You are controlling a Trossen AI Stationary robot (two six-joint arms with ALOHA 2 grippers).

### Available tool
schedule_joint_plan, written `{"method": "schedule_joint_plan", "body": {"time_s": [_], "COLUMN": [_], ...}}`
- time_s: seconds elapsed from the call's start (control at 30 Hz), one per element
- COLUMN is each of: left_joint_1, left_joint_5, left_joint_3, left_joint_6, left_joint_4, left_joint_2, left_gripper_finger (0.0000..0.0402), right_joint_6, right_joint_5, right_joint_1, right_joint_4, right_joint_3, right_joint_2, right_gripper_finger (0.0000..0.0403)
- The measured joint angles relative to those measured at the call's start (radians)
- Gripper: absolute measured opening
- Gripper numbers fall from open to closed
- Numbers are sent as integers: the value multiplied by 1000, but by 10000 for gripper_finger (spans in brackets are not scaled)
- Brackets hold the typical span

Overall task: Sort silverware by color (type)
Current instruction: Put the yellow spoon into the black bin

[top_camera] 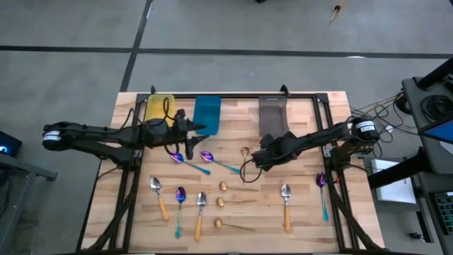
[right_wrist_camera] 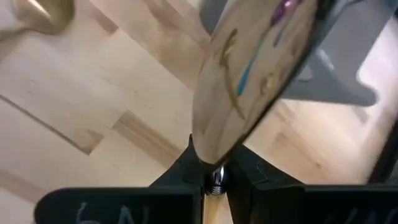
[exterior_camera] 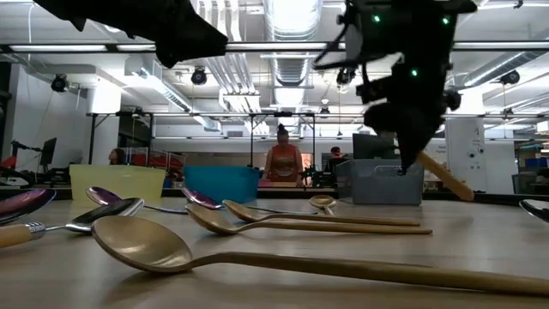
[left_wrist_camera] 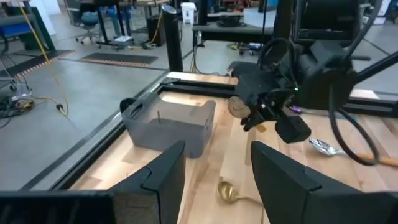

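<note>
Item in hand: one orange-handled spoon (right_wrist_camera: 249, 81), clenched in the right gripper (top_camera: 259, 160) above mid-table near the grey bin (top_camera: 272, 113); left gripper (top_camera: 200, 128) released beside the blue bin (top_camera: 207, 113); next, likely carry to grey bin and release.

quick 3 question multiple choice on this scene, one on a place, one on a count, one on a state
1. Which bin stands nearest the right arm?
A yellow
B blue
C grey

2. How many orange-handled spoons lie on the table?
A one
B three
C six

3. What is the right gripper doing?
A shut on an orange-handled spoon
B open and empty
C shut on a purple spoon

Key:
1 C, the grey bin ends the row on that side.
2 B, the high view shows three orange-handled spoons.
3 A, the right gripper is shut on the orange-handled spoon.
</note>
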Motion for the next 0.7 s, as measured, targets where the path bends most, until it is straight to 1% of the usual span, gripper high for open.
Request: {"method": "schedule_joint_plan", "body": {"time_s": [0.1,0.17,0.33,0.43,0.6,0.7], "left_joint_1": [0,0,0,0,0,0], "left_joint_5": [0,0,0,0,0,1], "left_joint_3": [0,0,0,0,0,0], "left_joint_6": [23,37,76,78,81,98], "left_joint_4": [-4,-3,-15,-32,-64,-65], "left_joint_2": [-28,-46,-81,-88,-82,-73], "left_gripper_finger": [162,162,162,162,162,162], "right_joint_6": [14,15,17,3,1,1], "right_joint_5": [0,2,-22,-45,-75,-145], "right_joint_1": [0,-2,-2,-2,-7,-21], "right_joint_4": [22,85,220,257,236,150], "right_joint_3": [-57,-88,-131,-129,-78,-15], "right_joint_2": [2,5,12,13,12,6], "right_gripper_finger": [22,24,54,68,81,82]}}
